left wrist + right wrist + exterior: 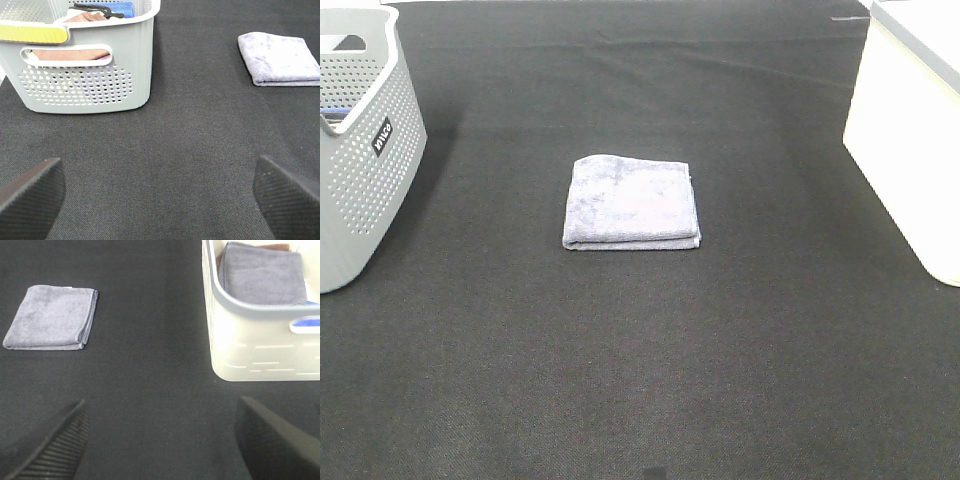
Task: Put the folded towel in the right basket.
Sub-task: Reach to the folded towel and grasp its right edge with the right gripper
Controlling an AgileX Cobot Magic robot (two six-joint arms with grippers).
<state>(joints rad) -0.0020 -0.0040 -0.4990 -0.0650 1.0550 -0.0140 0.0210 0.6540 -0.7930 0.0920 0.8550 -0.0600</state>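
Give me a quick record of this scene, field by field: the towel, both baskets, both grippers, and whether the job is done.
towel: folded, grey, lying flat on the black table between the baskets, untouched
left basket: grey, perforated, holds cloths
right basket: white, already holds a second towel, folded, grey
left gripper: open, empty
right gripper: open, empty
task status: not yet done
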